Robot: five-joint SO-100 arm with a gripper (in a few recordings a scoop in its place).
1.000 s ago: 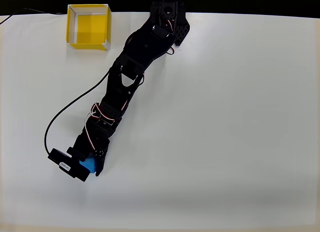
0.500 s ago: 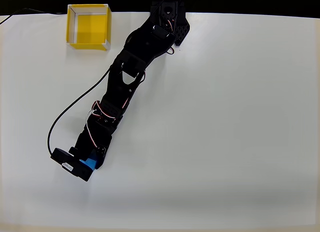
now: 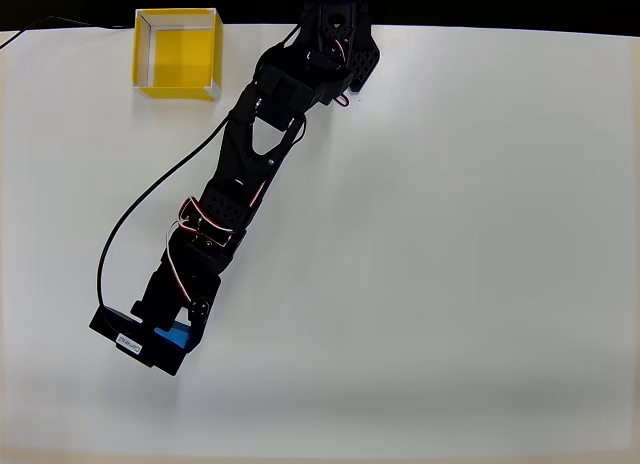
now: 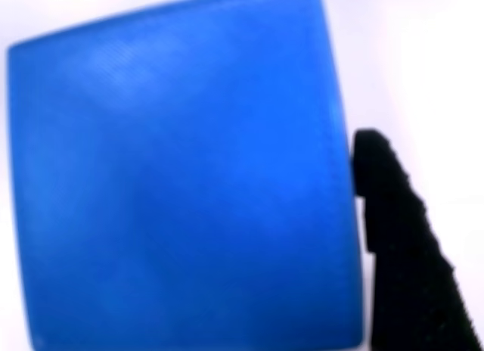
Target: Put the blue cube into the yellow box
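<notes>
overhead view: black arm (image 3: 245, 174) runs from its base at 12 o'clock on the white table (image 3: 450, 244) down toward 7 o'clock. gripper (image 3: 176, 336) sits at the arm's low end, closed on the blue cube (image 3: 177, 335); a bit of blue shows between the black parts. yellow box (image 3: 178, 53) stands at 11 o'clock near the table's far edge, well apart from the cube, open top up. black cable (image 3: 130, 224) loops on the arm's 9 o'clock side.

wrist view: blue cube (image 4: 181, 177) very close, blurred; one black finger (image 4: 397, 253) pressed against its 3 o'clock face.
</notes>
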